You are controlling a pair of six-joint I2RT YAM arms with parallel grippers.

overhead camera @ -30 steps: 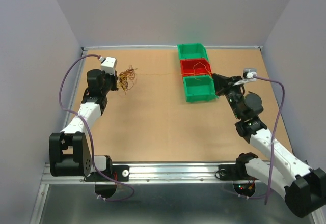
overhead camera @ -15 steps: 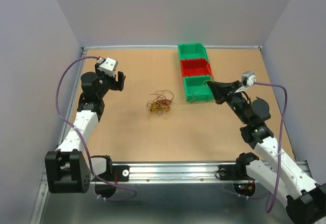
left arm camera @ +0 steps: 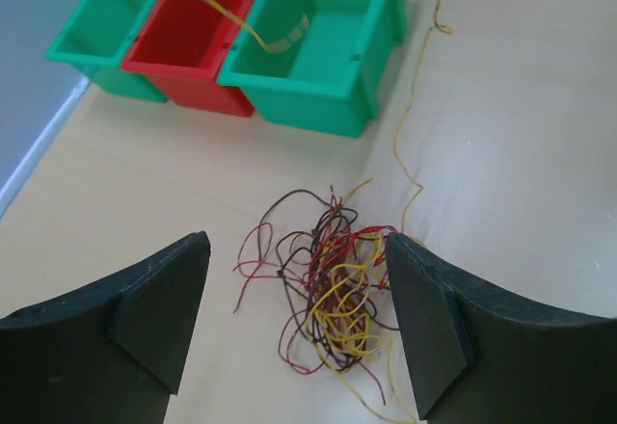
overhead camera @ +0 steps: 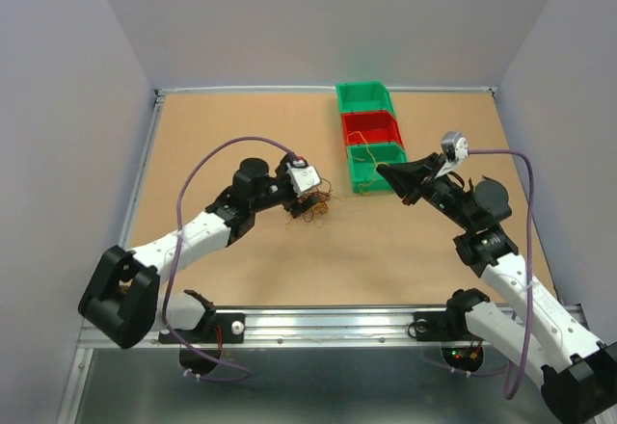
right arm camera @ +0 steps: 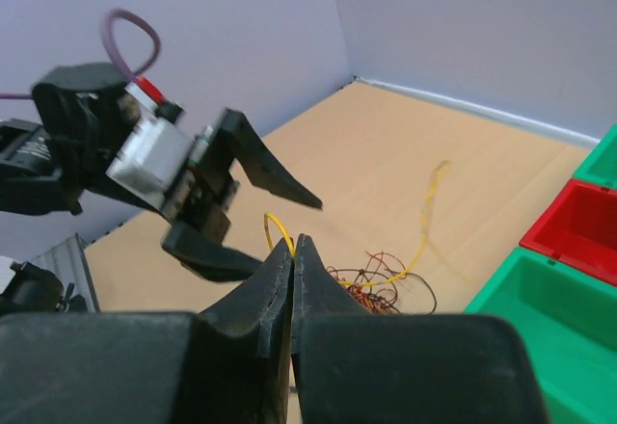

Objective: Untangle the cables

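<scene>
The left arm [overhead camera: 188, 239] and right arm [overhead camera: 528, 299] share one build: white shell links between black joints, each on a black base block [overhead camera: 116, 294]. A thin purple cord [overhead camera: 251, 139] runs to a small white-grey camera box [overhead camera: 305, 175] at each wrist. The left hand [left arm camera: 297, 251] has broad matte-black wedge fingers [left arm camera: 154, 299]. The right hand [right arm camera: 292, 243] has the same black fingers, tapering to points.

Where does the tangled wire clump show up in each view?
Top view: wire clump mid-table, left of the nearest green bin.
Left wrist: wire clump lower centre, below that bin.
Right wrist: wire clump lower centre, left of that bin.
Shared landmark: the nearest green bin.
</scene>
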